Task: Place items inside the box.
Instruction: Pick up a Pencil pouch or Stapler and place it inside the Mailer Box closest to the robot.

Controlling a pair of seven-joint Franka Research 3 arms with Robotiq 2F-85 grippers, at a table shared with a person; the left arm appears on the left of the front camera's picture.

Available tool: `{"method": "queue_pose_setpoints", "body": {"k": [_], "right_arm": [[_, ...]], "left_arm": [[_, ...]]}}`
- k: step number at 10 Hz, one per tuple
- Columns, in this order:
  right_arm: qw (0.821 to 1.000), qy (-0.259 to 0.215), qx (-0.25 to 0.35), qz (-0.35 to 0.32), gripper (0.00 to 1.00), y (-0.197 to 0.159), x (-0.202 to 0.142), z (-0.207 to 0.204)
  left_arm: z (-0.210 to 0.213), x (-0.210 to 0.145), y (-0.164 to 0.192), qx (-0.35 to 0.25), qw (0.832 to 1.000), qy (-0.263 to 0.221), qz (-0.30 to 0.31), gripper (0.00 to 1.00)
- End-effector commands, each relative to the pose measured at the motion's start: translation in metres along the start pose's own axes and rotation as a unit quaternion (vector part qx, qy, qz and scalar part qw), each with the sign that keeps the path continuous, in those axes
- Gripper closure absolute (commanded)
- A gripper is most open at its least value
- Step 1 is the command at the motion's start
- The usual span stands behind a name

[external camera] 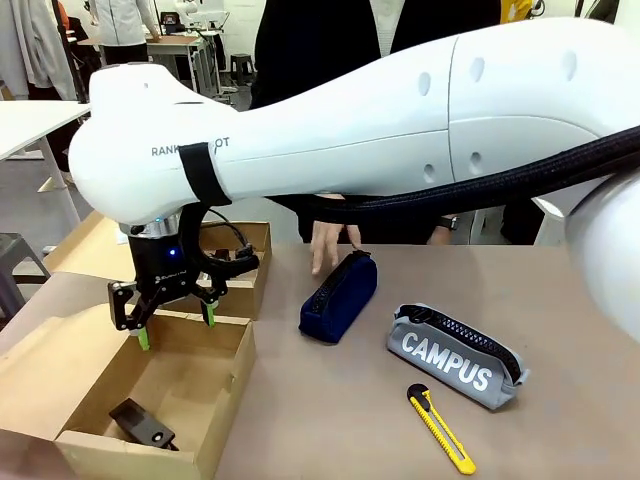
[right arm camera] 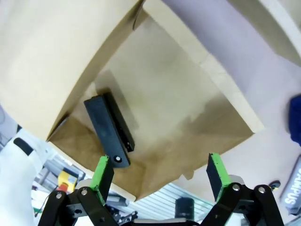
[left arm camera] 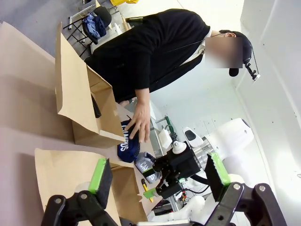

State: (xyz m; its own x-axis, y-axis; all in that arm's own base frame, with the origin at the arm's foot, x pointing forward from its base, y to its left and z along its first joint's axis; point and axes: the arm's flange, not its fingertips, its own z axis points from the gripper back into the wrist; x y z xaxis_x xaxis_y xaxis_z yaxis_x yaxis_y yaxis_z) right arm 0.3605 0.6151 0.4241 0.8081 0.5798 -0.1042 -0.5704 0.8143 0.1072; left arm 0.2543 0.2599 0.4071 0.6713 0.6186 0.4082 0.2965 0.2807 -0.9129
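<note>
In the front view, the right gripper (external camera: 177,328) is seen spread and empty over the box (external camera: 235,360), where the black stapler (external camera: 143,424) lies. The navy pouch (external camera: 340,296), touched by the person's hand (external camera: 330,240), the grey CAMPUS pouch (external camera: 458,357) and the utility knife (external camera: 440,428) are left on the table.

In the left wrist view, the left gripper (left arm camera: 159,172) is shown open, nothing held.

In the right wrist view, the stapler is seen below parted fingers.

The hand could be struck if the navy pouch is reached for now.

The black stapler (external camera: 142,424) lies flat inside the open cardboard box (external camera: 228,395), lower left. The navy pouch (external camera: 339,297) sits mid-frame. The grey CAMPUS pouch (external camera: 455,356) lies lower right, with the yellow-and-black utility knife (external camera: 441,429) below it.
</note>
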Motion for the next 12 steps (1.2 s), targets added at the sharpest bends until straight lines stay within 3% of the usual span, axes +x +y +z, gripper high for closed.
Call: {"method": "queue_pose_setpoints", "body": {"k": [1,3,4,6,8,10,11,12], "right_arm": [[0.999,-0.022,0.031,-0.037,0.00,-0.021,-0.025,0.007],[0.996,-0.003,0.086,-0.024,0.00,-0.035,-0.054,0.020],[0.993,0.037,0.111,0.017,0.00,-0.035,-0.080,0.025],[0.996,0.026,0.086,0.028,0.00,-0.041,-0.115,0.031],[0.995,0.043,0.082,0.039,0.00,-0.037,-0.105,0.021],[0.995,0.023,0.086,0.046,0.00,-0.040,-0.109,0.024],[0.994,0.015,0.092,0.050,0.00,-0.056,-0.126,0.034],[0.995,0.005,0.091,0.051,0.00,-0.095,-0.160,0.051]], "left_arm": [[-0.002,0.000,-0.001,-0.009,1.000,-0.008,-0.010,0.00],[-0.002,0.000,-0.001,-0.009,1.000,-0.008,-0.010,0.00],[-0.002,0.000,-0.001,-0.009,1.000,-0.008,-0.010,0.00],[-0.002,0.000,-0.001,-0.009,1.000,-0.008,-0.010,0.00],[-0.002,0.000,-0.001,-0.009,1.000,-0.008,-0.010,0.00],[-0.002,0.000,-0.001,-0.009,1.000,-0.008,-0.010,0.00],[-0.002,0.000,-0.001,-0.009,1.000,-0.008,-0.010,0.00],[-0.002,0.000,-0.001,-0.009,1.000,-0.008,-0.010,0.00]]}}
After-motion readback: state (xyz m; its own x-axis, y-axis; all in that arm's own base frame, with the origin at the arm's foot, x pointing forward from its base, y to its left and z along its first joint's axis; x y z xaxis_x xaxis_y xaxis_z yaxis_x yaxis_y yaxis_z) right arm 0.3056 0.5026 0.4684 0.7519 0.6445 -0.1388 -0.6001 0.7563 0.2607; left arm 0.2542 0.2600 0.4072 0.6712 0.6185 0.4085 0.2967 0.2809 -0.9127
